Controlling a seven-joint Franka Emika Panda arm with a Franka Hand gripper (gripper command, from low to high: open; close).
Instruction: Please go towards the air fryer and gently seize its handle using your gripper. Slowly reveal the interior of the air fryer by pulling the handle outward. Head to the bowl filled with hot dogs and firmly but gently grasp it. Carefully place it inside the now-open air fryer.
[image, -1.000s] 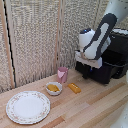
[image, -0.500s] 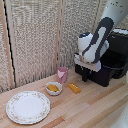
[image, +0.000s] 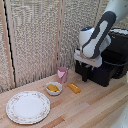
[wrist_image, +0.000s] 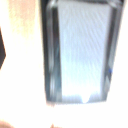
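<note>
**Drawer Open, Arm Over It**

The air fryer (image: 111, 62) drawer now stands about as far out as a second ago; you can proceed to the bowl. The gripper (image: 88, 66) hovers at the drawer front; its opening cannot be determined, nor any hold. The bowl (image: 53, 88) with hot dogs (image: 52, 88) sits well away on the wooden table (image: 90, 107), before slatted screens (image: 35, 40).

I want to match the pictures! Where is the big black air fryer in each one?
Exterior view: air fryer at the exterior view's right, behind the arm.
Wrist view: a blurry dark-rimmed box fills the picture, probably its drawer.
Shared landmark: the pale wooden table.
</note>
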